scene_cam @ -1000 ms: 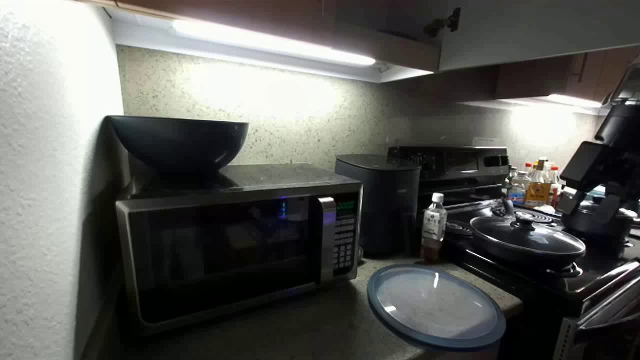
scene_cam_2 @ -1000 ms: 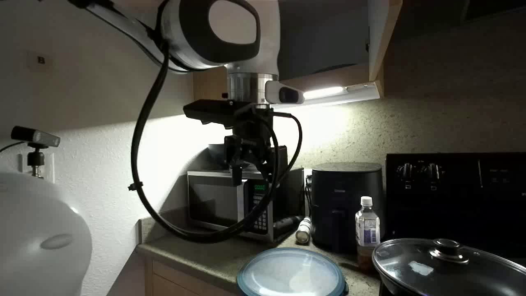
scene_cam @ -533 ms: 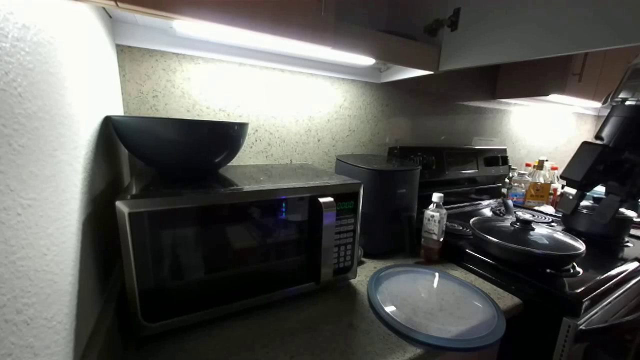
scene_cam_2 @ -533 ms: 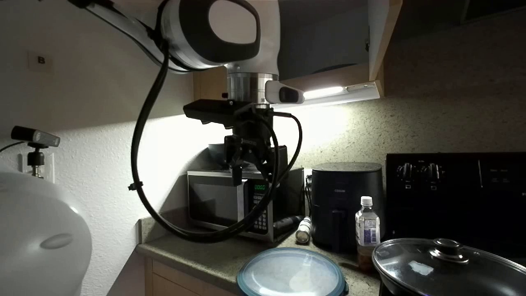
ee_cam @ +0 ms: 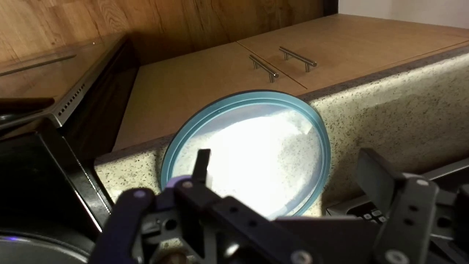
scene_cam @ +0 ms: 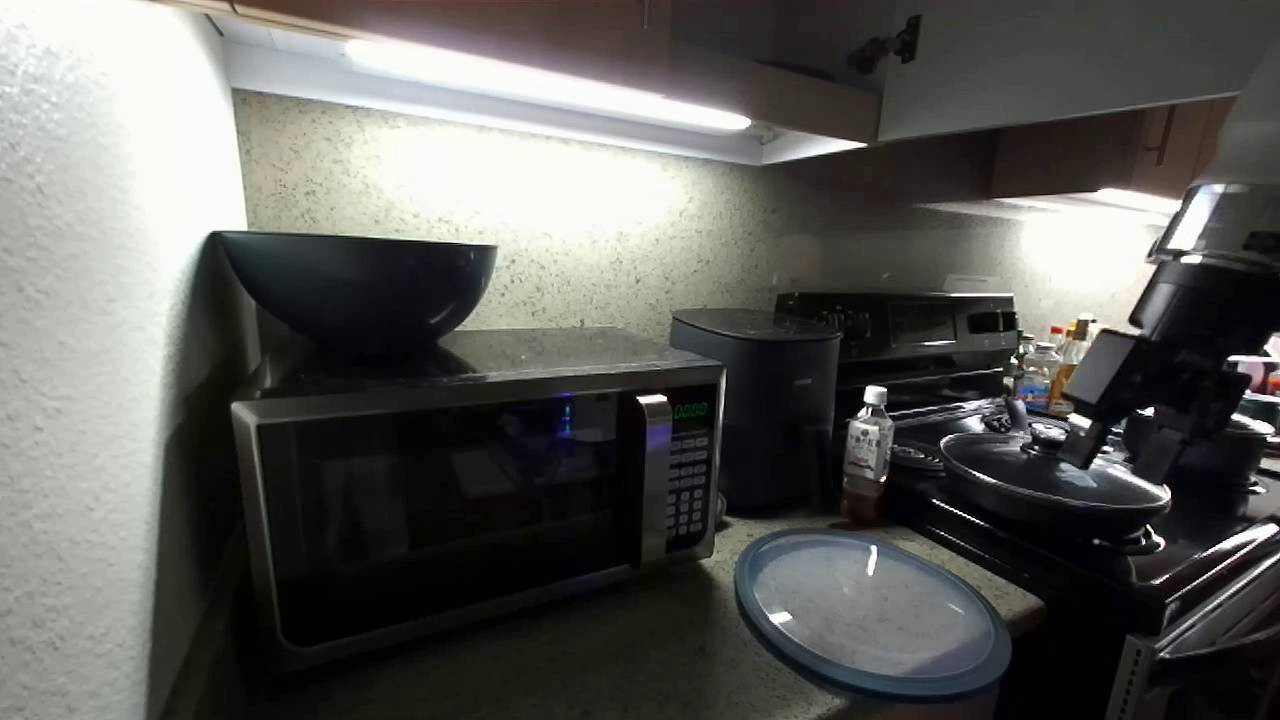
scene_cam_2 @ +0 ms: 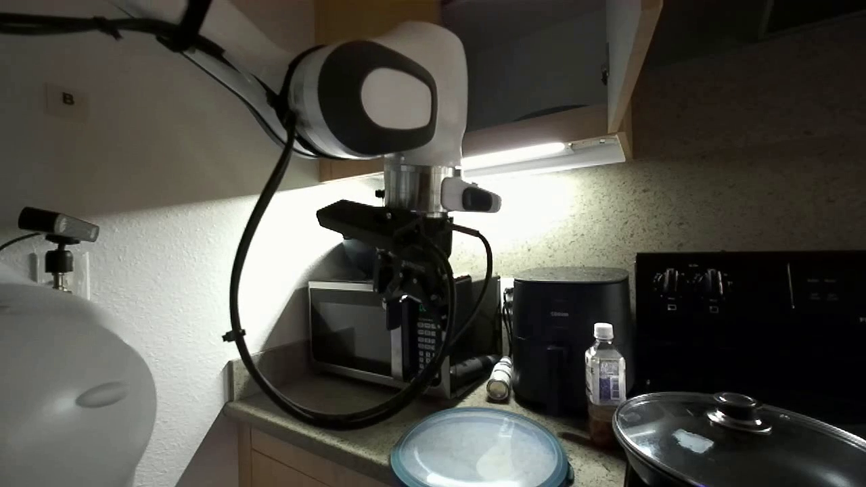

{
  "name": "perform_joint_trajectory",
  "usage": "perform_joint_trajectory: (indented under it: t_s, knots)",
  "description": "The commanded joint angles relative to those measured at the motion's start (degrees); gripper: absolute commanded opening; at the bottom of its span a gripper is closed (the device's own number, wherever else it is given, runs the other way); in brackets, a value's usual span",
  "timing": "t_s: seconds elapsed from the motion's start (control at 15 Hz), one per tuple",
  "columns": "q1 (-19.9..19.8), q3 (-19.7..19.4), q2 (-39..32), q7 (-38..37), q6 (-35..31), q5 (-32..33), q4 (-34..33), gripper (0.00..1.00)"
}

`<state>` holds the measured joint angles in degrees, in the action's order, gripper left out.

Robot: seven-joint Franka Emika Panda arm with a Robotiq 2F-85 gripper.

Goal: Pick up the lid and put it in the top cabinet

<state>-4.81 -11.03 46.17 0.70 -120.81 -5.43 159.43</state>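
The pincer hangs in mid-air with its two fingers spread wide apart and nothing in its grip. In the wrist view, the gap between them frames the large round lid, clear in the middle, with a blue rim and a bright glare across it. The lid lies at the front of the speckled counter, apart from the pincer; in the wrist view its rim shows across the counter's edge, over a pair of wooden cupboard doors with metal bar handles.

Above the pincer is the white robot arm, a black cable looping below it in an exterior view. At the back of the counter stands a microwave with a dark bowl on top. To its right come a dark air fryer, then a white-capped plastic bottle. Farther right, a pan under a knobbed glass cover sits on a black stove.

Overhead is the top cabinet, its pale door swung outward. Inside is a dark curved shape, mostly hidden. A strip light glows underneath.
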Motion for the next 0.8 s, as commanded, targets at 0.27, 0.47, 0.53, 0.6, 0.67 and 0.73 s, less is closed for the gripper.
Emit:
perform_joint_trajectory:
  t_s: [0.27,0.47,0.53,0.6,0.67,0.73]
  knots:
    - [-1.0,5.2,-15.2,-5.6,-5.1,-0.4,-2.2,1.00]
    - [-0.6,4.7,-14.3,-3.9,-4.9,-1.3,-1.5,1.00]
    - [-0.7,4.9,-14.9,-4.1,-4.9,-1.3,-1.8,1.00]
    - [-0.7,4.9,-15.1,-4.1,-4.9,-1.3,-2.0,1.00]
    - [-0.7,5.6,-16.3,-5.4,-6.9,-1.4,-1.4,1.00]
    - [-0.6,5.9,-17.1,-5.7,-7.2,-1.3,-1.3,1.00]
